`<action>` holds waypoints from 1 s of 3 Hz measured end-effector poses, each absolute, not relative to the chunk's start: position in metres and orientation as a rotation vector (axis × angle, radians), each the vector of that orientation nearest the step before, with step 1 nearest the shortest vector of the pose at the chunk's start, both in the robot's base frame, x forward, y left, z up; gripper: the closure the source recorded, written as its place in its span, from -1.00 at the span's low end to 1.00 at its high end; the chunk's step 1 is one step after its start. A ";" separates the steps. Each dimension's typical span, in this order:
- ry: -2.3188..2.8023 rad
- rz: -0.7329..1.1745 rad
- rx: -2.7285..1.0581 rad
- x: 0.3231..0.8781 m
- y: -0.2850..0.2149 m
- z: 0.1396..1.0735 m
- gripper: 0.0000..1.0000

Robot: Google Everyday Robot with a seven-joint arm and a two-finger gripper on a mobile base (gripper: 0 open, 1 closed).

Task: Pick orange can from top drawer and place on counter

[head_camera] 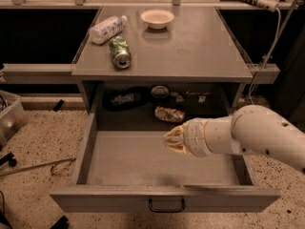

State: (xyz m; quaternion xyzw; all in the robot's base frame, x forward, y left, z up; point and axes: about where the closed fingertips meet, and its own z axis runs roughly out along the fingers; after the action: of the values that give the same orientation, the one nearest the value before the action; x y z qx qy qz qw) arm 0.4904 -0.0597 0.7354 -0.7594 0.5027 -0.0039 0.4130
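1. The hand (174, 140) is hovering over the open top drawer (128, 162), right of centre. It's not touching the orange can (169, 113), and whether its fingers are apart or together I can't tell.
2. The orange can is lying on its side at the back of the drawer, just beyond the hand. It's probably lying flat because the drawer is so shallow.
3. The drawer is sitting pulled fully out, handle (166, 205) toward the cam, which is leaving the arm a way in from above.
4. The table (200, 51) is carrying 3 things across its left and middle: a green can (120, 52) and a white bottle (107, 28), both lying down, and a bowl (157, 18) sitting upright. The right half is looking like the drop spot (my guess).
5. Count: 2 cans (1 orange, 1 green), 1 bottle, 1 bowl, 1 hand. A few dark items (121, 99) are sitting at the drawer's back, too dim to ID.
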 end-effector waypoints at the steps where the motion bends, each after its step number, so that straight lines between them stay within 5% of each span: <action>1: 1.264 -0.010 -1.910 0.490 -0.060 0.735 0.16; 3: 1.264 -0.010 -1.910 0.490 -0.060 0.735 -0.76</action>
State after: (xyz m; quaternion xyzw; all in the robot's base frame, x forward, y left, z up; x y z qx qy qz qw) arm 0.4904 -0.0597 0.7354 -0.7595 0.5027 -0.0039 0.4130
